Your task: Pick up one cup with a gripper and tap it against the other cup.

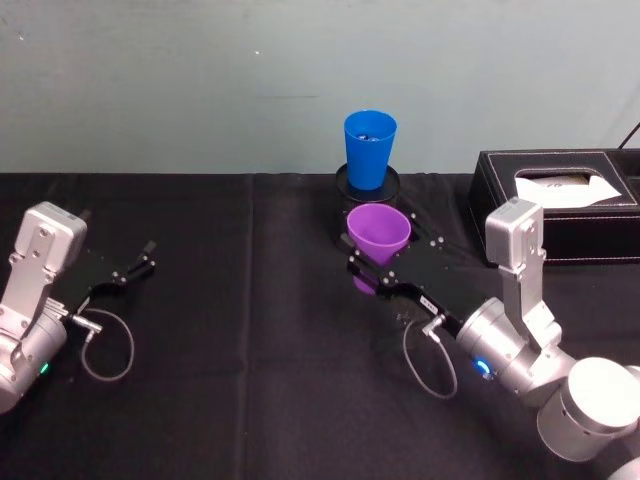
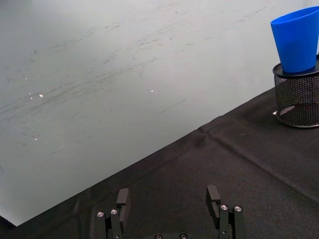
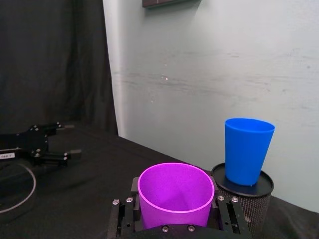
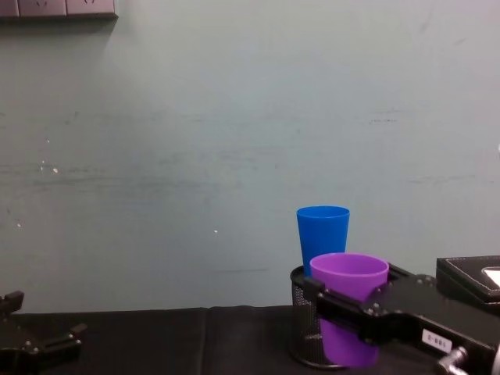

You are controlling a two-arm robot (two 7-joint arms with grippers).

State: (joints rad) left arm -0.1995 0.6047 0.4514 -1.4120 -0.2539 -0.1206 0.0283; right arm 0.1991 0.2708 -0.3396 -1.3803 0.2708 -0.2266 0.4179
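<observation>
I am clamping the purple cup (image 1: pixel 378 232) in the right gripper (image 1: pixel 380 256), lifted near the blue cup (image 1: pixel 369 148) on its pen holder (image 3: pixel 254 209) for tapping; the left gripper (image 1: pixel 148 257) is idling, released.

At the back of the table (image 1: pixel 250 330), by the wall, the other cup (image 1: pixel 369 148) stands on the holder (image 2: pixel 298 102). Just in front of it, the right gripper (image 1: pixel 388 258) grips the held cup (image 1: pixel 378 232). The box (image 1: pixel 560 205) sits to the right, and the left gripper (image 1: pixel 147 256) is far left, well apart.
</observation>
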